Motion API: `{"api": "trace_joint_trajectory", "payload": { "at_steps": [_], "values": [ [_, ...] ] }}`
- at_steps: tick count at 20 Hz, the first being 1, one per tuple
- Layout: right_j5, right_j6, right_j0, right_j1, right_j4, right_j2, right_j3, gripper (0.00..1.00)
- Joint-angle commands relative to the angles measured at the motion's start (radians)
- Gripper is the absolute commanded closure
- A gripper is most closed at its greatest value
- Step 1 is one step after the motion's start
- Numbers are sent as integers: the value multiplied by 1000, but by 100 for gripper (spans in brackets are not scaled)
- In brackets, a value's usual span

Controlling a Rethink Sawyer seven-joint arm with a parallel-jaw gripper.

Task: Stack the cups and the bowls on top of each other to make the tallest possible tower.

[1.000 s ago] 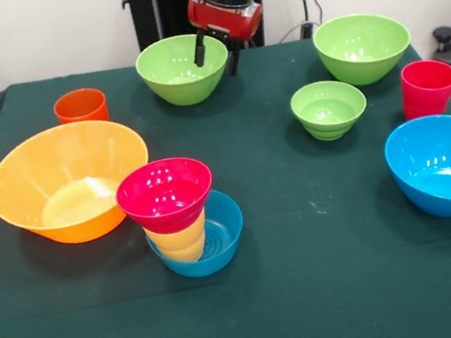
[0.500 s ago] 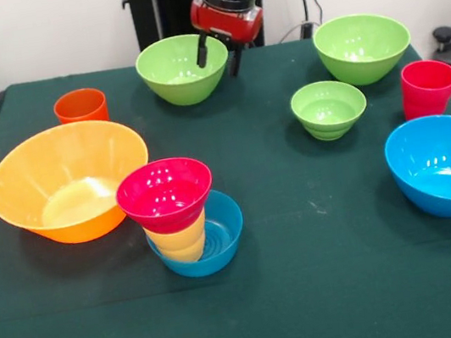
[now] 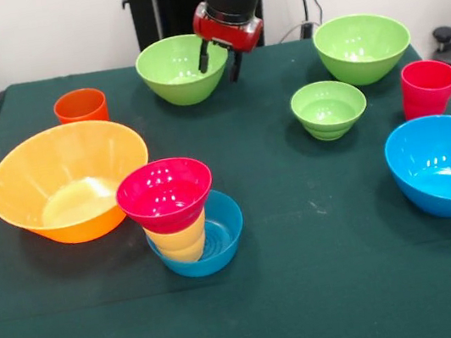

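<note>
Tower point(image 3: 180, 215): small red bowl point(image 3: 165, 193) upright on yellow ribbed cup point(image 3: 180, 239), standing in small blue bowl point(image 3: 219, 237). Wide orange bowl point(image 3: 67, 181) just left of it; orange cup point(image 3: 80, 106) behind that.

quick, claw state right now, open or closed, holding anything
Claw: open and empty, its two fingers straddling the right rim of the big green bowl at the table's far side.
</note>
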Motion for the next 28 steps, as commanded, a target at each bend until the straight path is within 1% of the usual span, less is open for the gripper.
{"api": "trace_joint_trajectory", "payload": {
  "at_steps": [1,4,7,8,10,13,17,22,23,25,28],
  "values": [
    [-101,139,-19,68,21,109,-77,0],
    [-117,138,-22,79,18,110,-80,0],
    [-114,124,-18,76,10,101,-82,0],
    [-117,118,-18,72,8,99,-83,100],
    [-107,118,-23,68,12,102,-82,100],
    [-45,107,-15,42,24,99,-83,100],
    [-27,121,1,24,39,100,-66,100],
    [7,116,-23,3,40,124,-56,100],
    [24,111,-19,-8,40,118,-55,100],
    [96,98,-1,-65,45,98,-45,100],
    [229,66,24,-180,40,70,-41,100]
  ]
}}
